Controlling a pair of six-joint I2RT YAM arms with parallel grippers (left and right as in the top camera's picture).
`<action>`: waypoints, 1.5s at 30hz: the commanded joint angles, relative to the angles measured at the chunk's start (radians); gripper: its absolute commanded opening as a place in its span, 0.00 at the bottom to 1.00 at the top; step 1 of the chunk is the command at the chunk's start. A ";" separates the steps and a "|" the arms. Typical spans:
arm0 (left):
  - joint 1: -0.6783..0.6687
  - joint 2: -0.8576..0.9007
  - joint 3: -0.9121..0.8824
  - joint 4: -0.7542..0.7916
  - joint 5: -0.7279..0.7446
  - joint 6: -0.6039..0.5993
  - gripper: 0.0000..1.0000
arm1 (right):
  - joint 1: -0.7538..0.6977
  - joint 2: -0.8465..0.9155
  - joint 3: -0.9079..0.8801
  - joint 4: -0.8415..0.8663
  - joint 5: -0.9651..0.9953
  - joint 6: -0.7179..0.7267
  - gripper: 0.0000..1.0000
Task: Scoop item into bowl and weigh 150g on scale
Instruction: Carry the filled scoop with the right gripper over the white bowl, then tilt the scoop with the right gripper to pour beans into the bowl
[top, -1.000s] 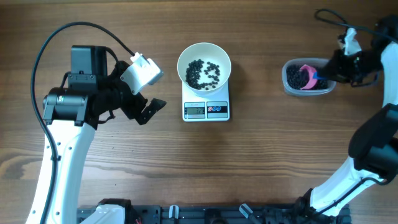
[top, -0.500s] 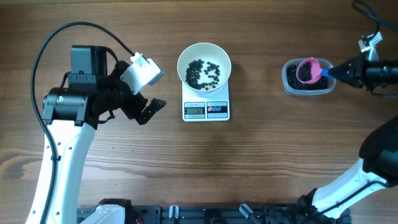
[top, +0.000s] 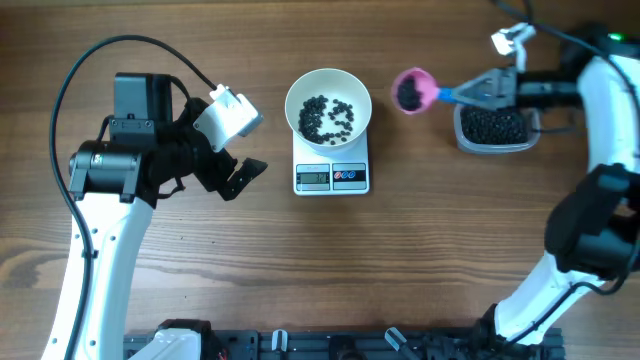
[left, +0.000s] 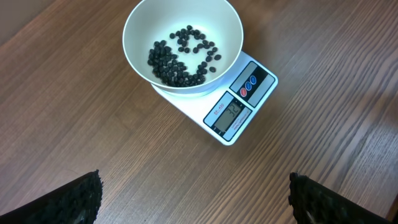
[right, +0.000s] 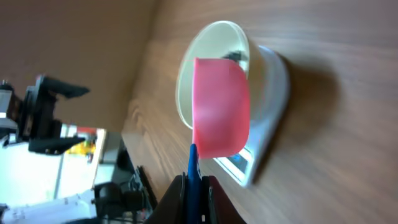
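Observation:
The white bowl (top: 328, 88) sits on the small white scale (top: 331, 177), with a thin scatter of the item, black beans (top: 325, 118), inside it. My right gripper (top: 482, 90) is shut on the blue handle of a pink scoop (top: 411, 90). The scoop carries beans in the air between the bowl and the clear tub (top: 492, 127). The right wrist view shows the scoop (right: 221, 115) from behind, with the bowl (right: 186, 81) and scale (right: 264, 143) beyond it. My left gripper (top: 240, 178) stands open and empty left of the scale, looking down on the bowl (left: 134, 37) and scale (left: 233, 115).
The clear tub of black beans stands at the right, just below the right arm. A black cable loops above the left arm (top: 110, 170). Bare wooden tabletop (top: 330, 270) stretches in front of the scale.
The right gripper has lifted the loaded scoop out of the tub and carried it left toward the bowl. The left arm has not moved.

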 joint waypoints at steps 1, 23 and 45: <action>0.002 0.005 -0.011 0.003 0.005 -0.006 1.00 | 0.091 0.016 0.008 0.087 -0.075 0.028 0.05; 0.002 0.005 -0.011 0.003 0.004 -0.006 1.00 | 0.364 -0.068 0.008 0.425 0.321 -0.077 0.05; 0.000 0.005 -0.011 0.003 0.004 -0.006 1.00 | 0.389 -0.089 0.008 0.448 0.422 -0.629 0.05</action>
